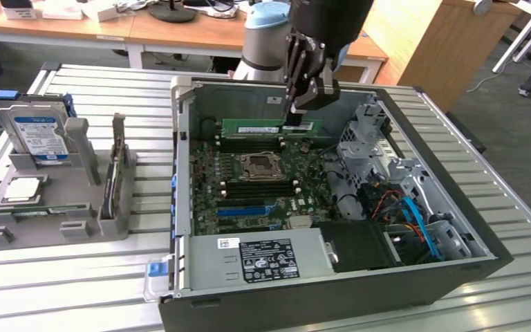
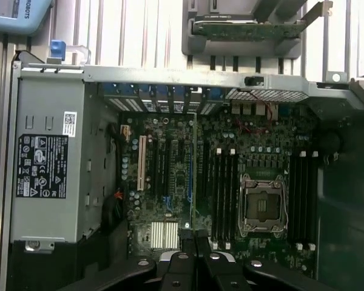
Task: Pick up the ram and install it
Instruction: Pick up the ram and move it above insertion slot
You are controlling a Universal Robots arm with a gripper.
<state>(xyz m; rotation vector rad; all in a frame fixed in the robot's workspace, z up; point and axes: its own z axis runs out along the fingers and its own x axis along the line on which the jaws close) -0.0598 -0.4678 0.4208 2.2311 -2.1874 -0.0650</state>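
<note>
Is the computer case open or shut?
Open: the case has no cover on top; the board inside lies bare.

The black gripper [image 2: 195, 241], jaws pinched on a thin green ram stick [image 2: 196, 176], holds it edge-on over the green motherboard [image 2: 236, 136], beside the silver socket [image 2: 261, 203].

Robotics lab, open computer case [image 1: 339, 297] on slatted metal bench [image 1: 53, 283], wooden desks [image 1: 53, 31] behind
</note>
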